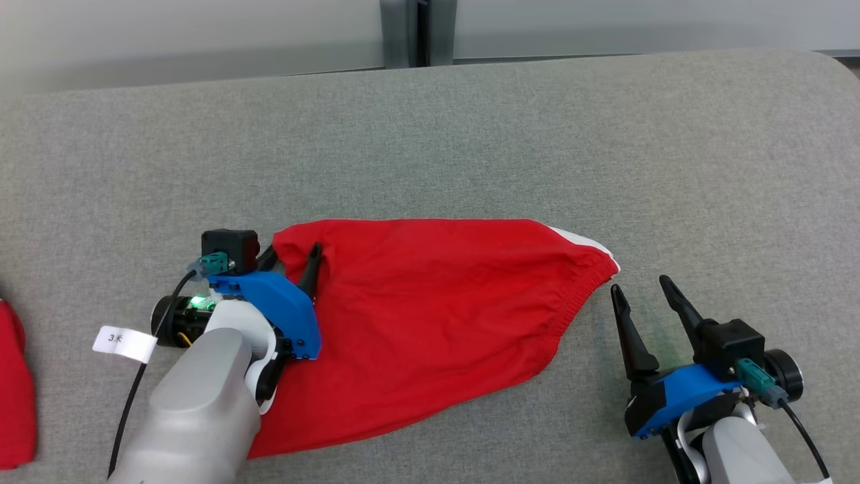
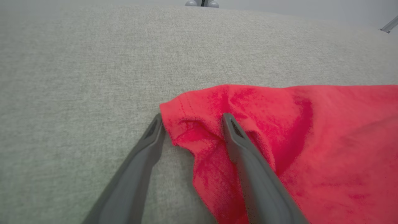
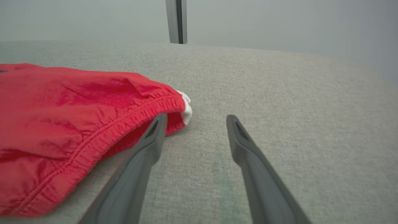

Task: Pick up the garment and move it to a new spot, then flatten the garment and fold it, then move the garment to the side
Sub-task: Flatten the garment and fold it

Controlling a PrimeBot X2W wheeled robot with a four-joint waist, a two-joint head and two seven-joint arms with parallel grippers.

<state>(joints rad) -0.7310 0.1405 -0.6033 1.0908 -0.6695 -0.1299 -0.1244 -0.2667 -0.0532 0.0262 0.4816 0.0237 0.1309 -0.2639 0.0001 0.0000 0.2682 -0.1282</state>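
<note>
A red garment (image 1: 430,323) with an elastic waistband and a white edge lies spread on the grey table (image 1: 470,134). My left gripper (image 1: 292,259) is open at the cloth's left corner. In the left wrist view the left gripper (image 2: 191,119) straddles that corner of the garment (image 2: 295,140), one finger on the cloth, the other on the bare table beside it. My right gripper (image 1: 641,289) stands open just right of the waistband end. The right wrist view has the right gripper (image 3: 196,119) with its left finger at the hem of the garment (image 3: 77,124), nothing between the fingers.
Another red cloth (image 1: 13,390) lies at the table's left edge. A white tag (image 1: 124,343) hangs on the left arm's cable. A grey wall with a dark post (image 1: 416,30) stands behind the table's far edge.
</note>
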